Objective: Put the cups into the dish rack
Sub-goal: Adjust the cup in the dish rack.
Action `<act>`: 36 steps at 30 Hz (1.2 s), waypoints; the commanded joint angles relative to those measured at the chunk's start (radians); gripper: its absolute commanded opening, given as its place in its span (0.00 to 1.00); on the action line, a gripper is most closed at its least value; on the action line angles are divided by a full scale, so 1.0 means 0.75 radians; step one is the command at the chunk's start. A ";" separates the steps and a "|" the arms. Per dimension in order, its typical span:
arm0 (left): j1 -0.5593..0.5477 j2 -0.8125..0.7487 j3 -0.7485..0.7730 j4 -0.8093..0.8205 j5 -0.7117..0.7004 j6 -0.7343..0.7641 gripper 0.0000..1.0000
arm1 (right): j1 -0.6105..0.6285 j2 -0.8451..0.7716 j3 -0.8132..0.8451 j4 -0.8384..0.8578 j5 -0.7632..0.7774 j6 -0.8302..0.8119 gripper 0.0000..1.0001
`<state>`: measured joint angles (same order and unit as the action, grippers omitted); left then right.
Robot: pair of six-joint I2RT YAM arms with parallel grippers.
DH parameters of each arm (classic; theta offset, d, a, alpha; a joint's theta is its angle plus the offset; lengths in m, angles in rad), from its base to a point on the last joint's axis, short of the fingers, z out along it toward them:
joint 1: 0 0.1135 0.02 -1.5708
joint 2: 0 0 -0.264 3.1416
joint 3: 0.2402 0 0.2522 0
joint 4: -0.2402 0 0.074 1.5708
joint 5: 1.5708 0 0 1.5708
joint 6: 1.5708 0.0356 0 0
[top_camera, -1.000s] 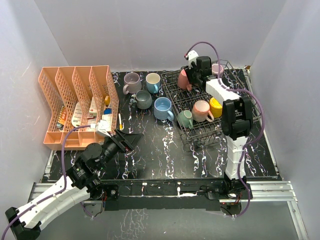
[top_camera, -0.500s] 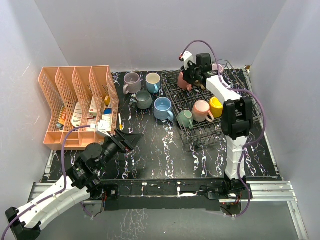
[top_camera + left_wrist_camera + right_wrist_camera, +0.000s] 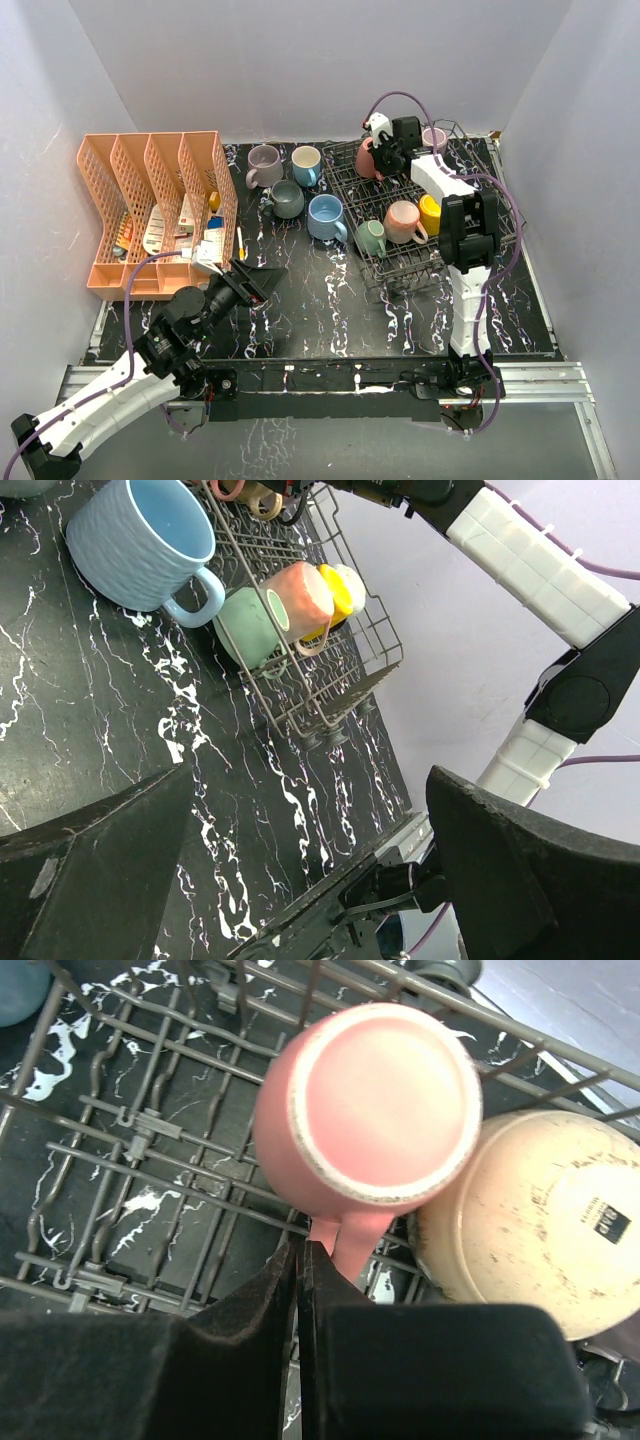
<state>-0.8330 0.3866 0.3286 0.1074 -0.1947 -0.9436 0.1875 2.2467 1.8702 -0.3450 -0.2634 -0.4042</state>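
From above, my right gripper (image 3: 385,160) is reaching to the far left corner of the rack (image 3: 400,272), right beside a salmon cup (image 3: 365,160). A green cup (image 3: 372,237), a pink cup (image 3: 403,220) and a yellow cup (image 3: 431,212) lie along the rack's near row. Four cups wait on the table (image 3: 320,310) left of the rack: mauve (image 3: 264,160), light blue (image 3: 306,160), grey (image 3: 287,198) and blue (image 3: 326,215). My left gripper (image 3: 262,280) hangs high over the near part of the table.

From my left wrist, the left gripper (image 3: 310,780) is spread wide with nothing in it. The blue cup (image 3: 140,540) stands ahead of it, just outside the rack (image 3: 330,695).

From my right wrist, the right gripper (image 3: 298,1250) is clenched, finger against finger, on nothing. The salmon cup (image 3: 380,1100) sits base up on the rack (image 3: 150,1120), touching a tan cup (image 3: 540,1210). Its handle points back at my fingertips (touching or just clear, I cannot tell).

I judge this cup loaded, so the job now is to leave it undisturbed. I should draw the right arm up and back along its own line, not sideways, so no finger hooks the handle or a tine. I should spread the jaws only once I am clear of the rack. The blue cup looks like the handiest next pick, and the left arm is ready for it, so I should keep the two arms well apart over that edge.
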 commanded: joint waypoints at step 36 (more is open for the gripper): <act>0.005 0.029 0.008 0.043 0.002 -0.018 0.97 | -0.170 -0.628 -0.377 0.145 -0.662 0.203 0.22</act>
<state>-0.8330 0.4019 0.3271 0.1188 -0.1947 -0.9543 0.0669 1.9423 1.6703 -0.3279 -0.6067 -0.3088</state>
